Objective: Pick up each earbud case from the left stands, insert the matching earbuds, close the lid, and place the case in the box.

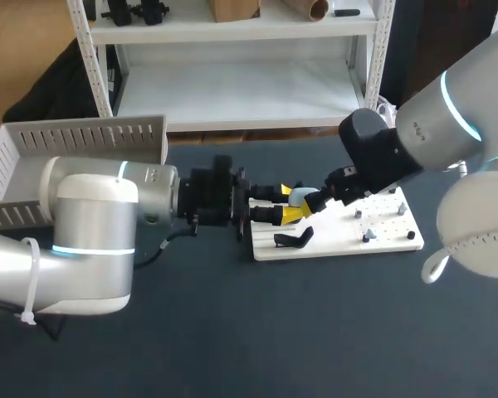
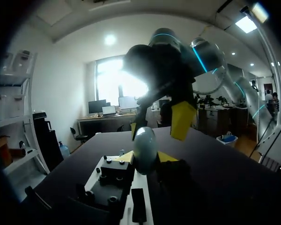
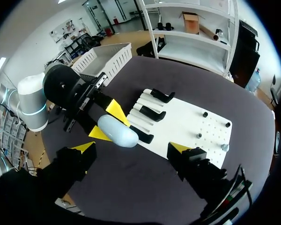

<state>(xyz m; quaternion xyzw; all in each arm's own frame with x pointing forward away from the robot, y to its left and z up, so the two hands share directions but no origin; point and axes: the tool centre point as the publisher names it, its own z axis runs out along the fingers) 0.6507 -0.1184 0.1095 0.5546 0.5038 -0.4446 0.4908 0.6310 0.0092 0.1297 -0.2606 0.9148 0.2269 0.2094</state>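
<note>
Left claw [image 1: 292, 206] clamped on the pale blue earbud case [image 1: 301, 197], held above the left end of the white stand board [image 1: 382, 236]. Right claw [image 3: 131, 146] faces it, fingers spread wide, clear of the case. White box [image 1: 75, 137] sits rear-left on the bench [image 1: 232, 332].

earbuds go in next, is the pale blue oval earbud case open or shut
Shut: the pale blue oval earbud case in the left gripper shows one smooth rounded shell, no raised lid.

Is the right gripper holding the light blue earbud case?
No, the earbud case sits clamped between the left gripper's yellow tips, while the right gripper stands open, its fingers apart from it.
</note>
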